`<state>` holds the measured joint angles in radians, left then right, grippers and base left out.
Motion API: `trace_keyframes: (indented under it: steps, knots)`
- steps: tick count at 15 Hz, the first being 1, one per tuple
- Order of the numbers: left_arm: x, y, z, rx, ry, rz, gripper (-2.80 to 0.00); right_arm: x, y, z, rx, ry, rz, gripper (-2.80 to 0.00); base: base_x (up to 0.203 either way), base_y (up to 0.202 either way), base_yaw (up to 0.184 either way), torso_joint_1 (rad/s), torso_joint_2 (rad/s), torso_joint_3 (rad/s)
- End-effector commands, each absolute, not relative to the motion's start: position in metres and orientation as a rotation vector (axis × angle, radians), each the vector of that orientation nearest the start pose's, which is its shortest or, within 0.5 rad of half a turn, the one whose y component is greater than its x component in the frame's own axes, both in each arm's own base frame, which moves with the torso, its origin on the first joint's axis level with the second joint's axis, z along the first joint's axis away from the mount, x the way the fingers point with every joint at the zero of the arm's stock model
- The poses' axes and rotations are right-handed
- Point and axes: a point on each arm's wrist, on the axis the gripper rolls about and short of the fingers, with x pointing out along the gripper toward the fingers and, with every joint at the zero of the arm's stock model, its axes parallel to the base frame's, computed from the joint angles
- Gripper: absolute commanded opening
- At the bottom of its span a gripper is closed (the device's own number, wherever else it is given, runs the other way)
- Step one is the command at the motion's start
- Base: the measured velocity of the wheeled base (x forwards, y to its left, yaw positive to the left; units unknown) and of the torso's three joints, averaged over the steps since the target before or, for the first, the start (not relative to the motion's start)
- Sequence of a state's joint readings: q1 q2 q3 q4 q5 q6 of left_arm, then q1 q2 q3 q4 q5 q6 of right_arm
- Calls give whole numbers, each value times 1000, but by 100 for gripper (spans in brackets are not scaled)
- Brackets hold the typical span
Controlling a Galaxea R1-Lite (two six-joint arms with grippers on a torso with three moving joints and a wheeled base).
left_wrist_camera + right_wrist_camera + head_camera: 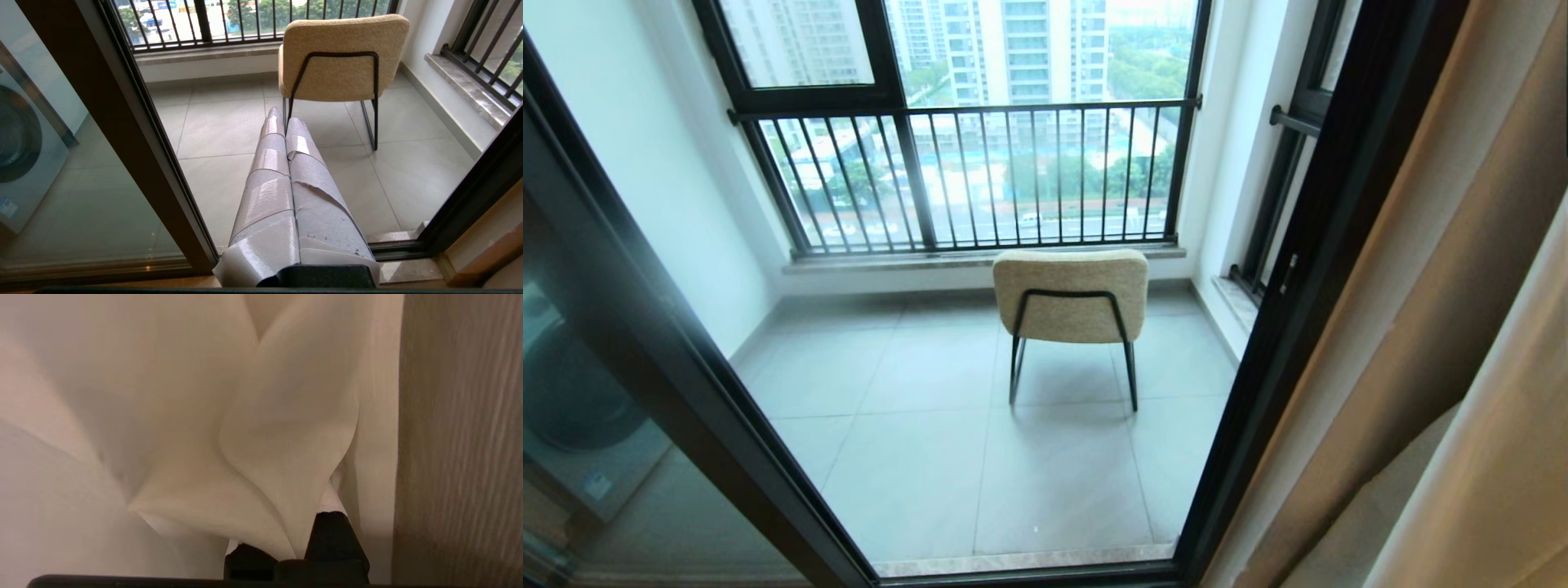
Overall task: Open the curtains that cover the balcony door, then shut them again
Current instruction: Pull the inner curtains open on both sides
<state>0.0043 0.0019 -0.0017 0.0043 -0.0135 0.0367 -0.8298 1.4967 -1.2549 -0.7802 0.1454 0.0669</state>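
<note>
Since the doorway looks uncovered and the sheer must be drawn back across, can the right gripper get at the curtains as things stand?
Probably yes: the right gripper is already shut on a fold of the curtains, beside the tan drape, and nothing stands between them.

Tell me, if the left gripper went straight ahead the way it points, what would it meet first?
Probably the chair. The left gripper, shut, points through the open doorway at its back; nothing stands between them, though it might reach the balcony floor first.
</note>
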Motion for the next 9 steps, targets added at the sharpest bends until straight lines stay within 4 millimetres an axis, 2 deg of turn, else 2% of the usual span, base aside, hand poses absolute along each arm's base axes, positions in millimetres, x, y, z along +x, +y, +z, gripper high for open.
trace_keyframes:
  steps: [1,6,9]
  knots:
    - [-23,0,75,37,4,-9,-280,182,-227,367,-172,-457,-720,-280,0,0,0,0,0,0]
    - [-23,0,75,37,4,-9,-280,183,-289,338,-138,-417,-824,-280,0,0,0,0,0,0]
    - [-23,0,75,37,4,-9,-280,177,-318,316,-133,-392,-884,-280,0,0,0,0,0,0]
